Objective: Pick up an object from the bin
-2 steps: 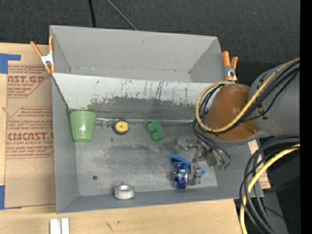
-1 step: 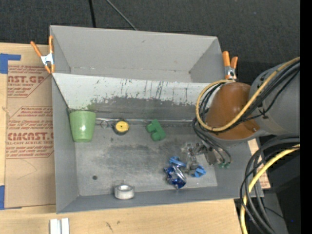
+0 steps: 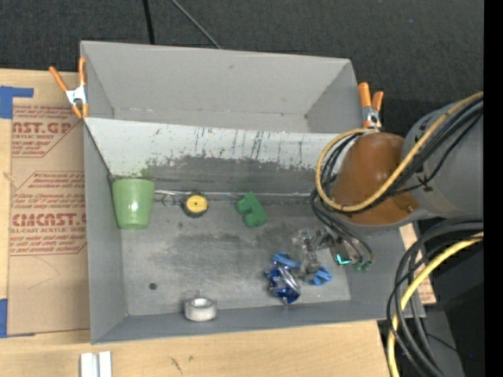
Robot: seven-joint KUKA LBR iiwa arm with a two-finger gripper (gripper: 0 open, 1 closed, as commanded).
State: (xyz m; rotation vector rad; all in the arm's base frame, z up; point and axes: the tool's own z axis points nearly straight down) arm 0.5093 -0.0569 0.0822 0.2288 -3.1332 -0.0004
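Where the floor of the grey bin (image 3: 206,251) meets its near wall, a small silvery ring (image 3: 200,309) lies flat, well apart from everything else. Farther in and to the right, a crumpled blue thing with shiny patches (image 3: 284,279) lies on the floor near the right wall. The gripper (image 3: 310,259) hangs low just beside and partly over it, at its right edge. Whether the gripper is spread or pressed together cannot be told, nor whether it touches the blue thing. Beyond, along the foot of the far slope, a green block (image 3: 251,209), a yellow disc (image 3: 195,204) and a pale green cup (image 3: 132,203) on its side lie in a row. The arm's orange cover (image 3: 371,177) hangs over the right wall.
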